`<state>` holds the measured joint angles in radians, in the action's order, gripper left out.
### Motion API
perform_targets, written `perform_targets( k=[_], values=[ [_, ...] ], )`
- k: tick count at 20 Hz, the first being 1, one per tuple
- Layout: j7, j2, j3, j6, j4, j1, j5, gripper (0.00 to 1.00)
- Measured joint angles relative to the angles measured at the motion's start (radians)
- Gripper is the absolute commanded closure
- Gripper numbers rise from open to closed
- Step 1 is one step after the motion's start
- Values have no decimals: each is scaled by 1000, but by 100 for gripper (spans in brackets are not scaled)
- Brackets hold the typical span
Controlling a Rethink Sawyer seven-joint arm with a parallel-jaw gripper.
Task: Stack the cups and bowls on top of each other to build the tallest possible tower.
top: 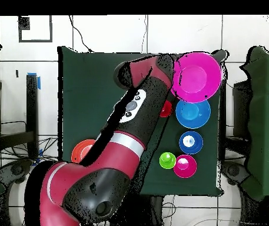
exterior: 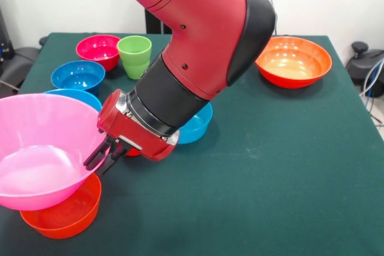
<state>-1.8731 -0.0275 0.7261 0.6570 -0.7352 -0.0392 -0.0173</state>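
My gripper (exterior: 101,159) is shut on the right rim of the huge hot-pink bowl (exterior: 42,148) and holds it tilted over a small orange bowl (exterior: 63,215) at the front left. In the overhead view the pink bowl (top: 198,76) hides that orange bowl, with the gripper (top: 173,89) at its rim. A light blue bowl (exterior: 78,96) stands just behind the pink one. A blue bowl (exterior: 78,76), a magenta bowl (exterior: 98,49) and the green cup (exterior: 134,55) stand at the far left. The red cup (exterior: 133,152) peeks out under my wrist. The purple bowl is out of view.
A large orange bowl (exterior: 294,61) stands alone at the far right. Another blue bowl (exterior: 197,127) sits mid-table, mostly hidden behind my arm (exterior: 192,40). The green table (exterior: 270,178) ends close to the pink bowl on the left and front.
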Motion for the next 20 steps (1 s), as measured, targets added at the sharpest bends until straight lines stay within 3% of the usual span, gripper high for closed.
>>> perform_targets(
  k=[20],
  values=[
    [0, -5, -10, -39, 2, 10, 0, 100]
  ],
)
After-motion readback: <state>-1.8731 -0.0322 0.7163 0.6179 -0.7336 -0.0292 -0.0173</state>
